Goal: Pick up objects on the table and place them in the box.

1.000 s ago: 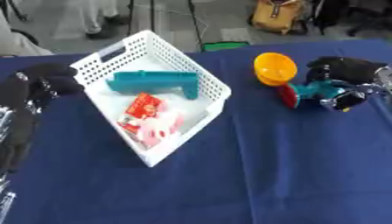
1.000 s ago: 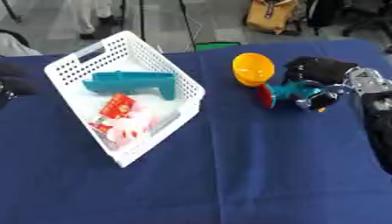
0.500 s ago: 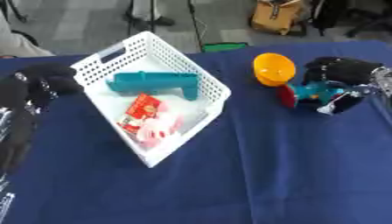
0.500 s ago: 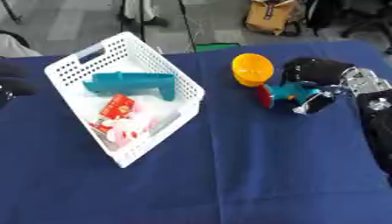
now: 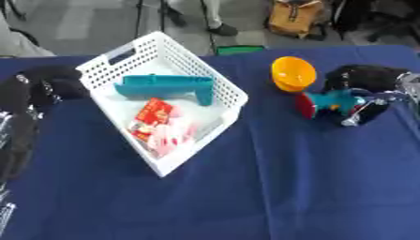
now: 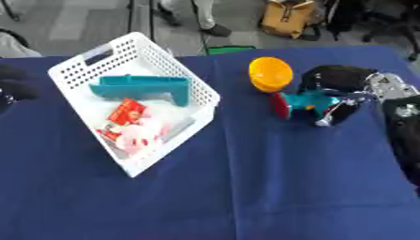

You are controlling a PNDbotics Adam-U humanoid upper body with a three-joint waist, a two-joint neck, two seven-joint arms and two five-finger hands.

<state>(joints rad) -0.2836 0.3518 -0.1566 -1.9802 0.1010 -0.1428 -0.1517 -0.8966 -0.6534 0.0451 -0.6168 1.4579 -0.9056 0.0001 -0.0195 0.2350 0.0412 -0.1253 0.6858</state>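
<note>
My right hand point(image 6: 344, 96) is open at the teal toy point(image 6: 308, 102), just near the orange bowl point(image 6: 270, 74); the toy is not grasped yet.

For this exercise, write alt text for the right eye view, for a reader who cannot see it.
The right robot hand is open at a teal toy on a blue table, beside a yellow bowl. To the left, a white basket holds a teal tool and a red packet.

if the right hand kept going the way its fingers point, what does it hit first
The right hand is already at the teal and red toy. Pushing on leftward, the white basket looks next, though depth is unclear.
</note>
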